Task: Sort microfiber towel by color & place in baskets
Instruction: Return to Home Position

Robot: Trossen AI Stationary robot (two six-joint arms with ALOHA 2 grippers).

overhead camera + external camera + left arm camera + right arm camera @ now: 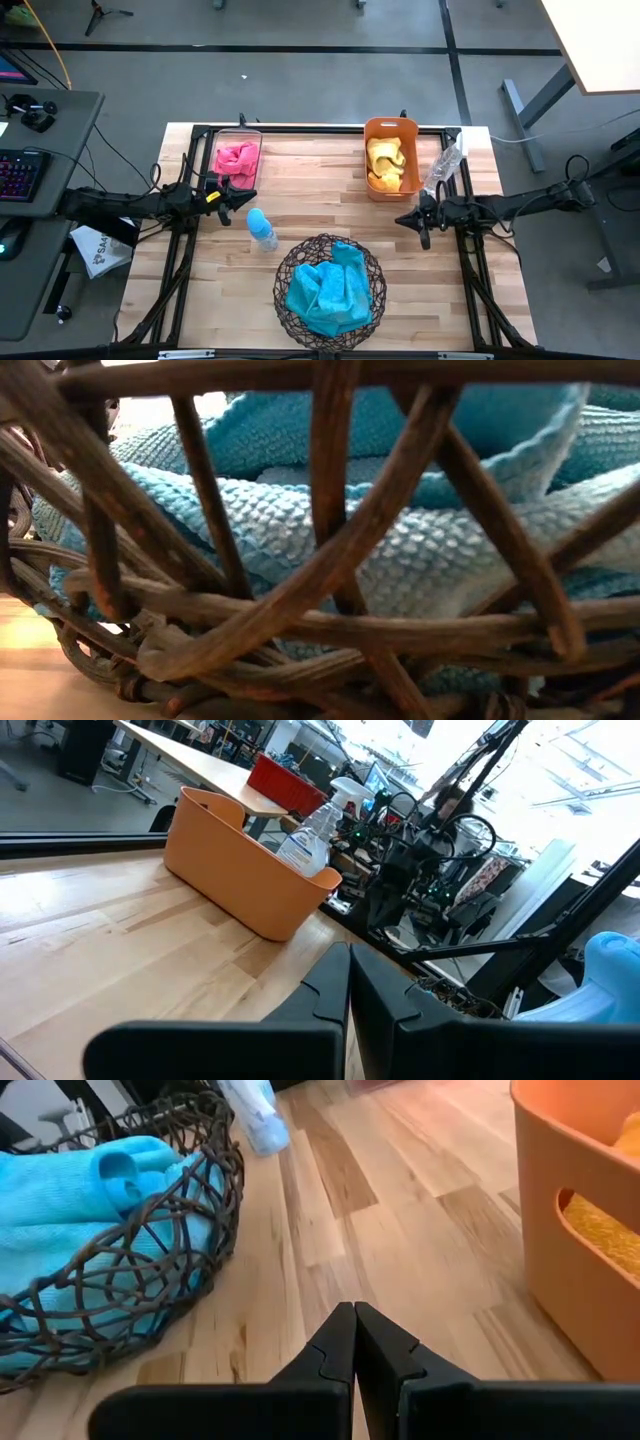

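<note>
Teal-blue towels (328, 286) lie piled in the round dark-brown wire basket (290, 262) at the table's near edge; the low view shows them (420, 550) through its wires (330, 560). Yellow towels (388, 165) sit in the orange bin (393, 127) at the far right. Pink towels (236, 159) lie in the clear tub (250, 134) at the far left. My left gripper (240, 194) is shut, just near of the clear tub; it shows shut in its wrist view (348, 982). My right gripper (408, 220) is shut, hovering near of the orange bin (580, 1260); it shows shut in its wrist view (354, 1338).
A small light-blue bottle (262, 229) lies on the table between the tub and the wire basket. A clear plastic bottle (444, 166) leans at the orange bin's right side. Bare wood lies in the table's middle between the three containers.
</note>
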